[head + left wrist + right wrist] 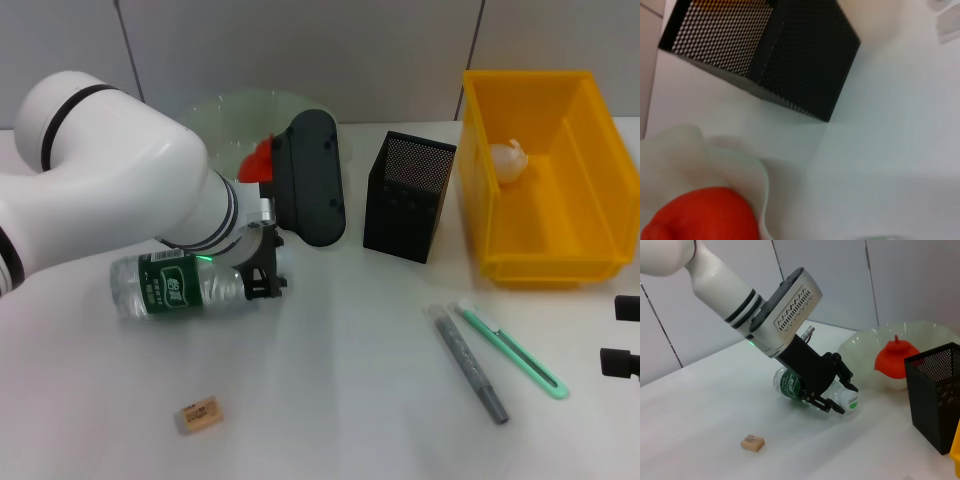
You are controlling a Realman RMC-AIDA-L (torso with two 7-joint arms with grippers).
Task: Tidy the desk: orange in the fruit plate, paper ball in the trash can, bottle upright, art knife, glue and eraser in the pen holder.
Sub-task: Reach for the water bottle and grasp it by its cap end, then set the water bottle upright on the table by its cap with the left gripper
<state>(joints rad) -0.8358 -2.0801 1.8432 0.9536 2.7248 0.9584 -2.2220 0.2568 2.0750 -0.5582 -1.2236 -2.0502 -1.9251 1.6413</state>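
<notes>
- The big bright yellow rectangular plastic trash can [590, 250] stands at the desk's right rear, with the crumpled white paper ball [507, 161] already inside.
- The wide translucent pale-green fruit plate [862, 347] holds the red-orange knobby orange [896, 360].
- The clear plastic bottle [170, 285] with dark green label lies on its side, long axis across the desk, white cap towards the left gripper [840, 392], whose jaws are spread around its cap end.
- The left arm is nearer by far; the right gripper [622, 335] sits at the desk's right edge, its jaws unreadable.
</notes>
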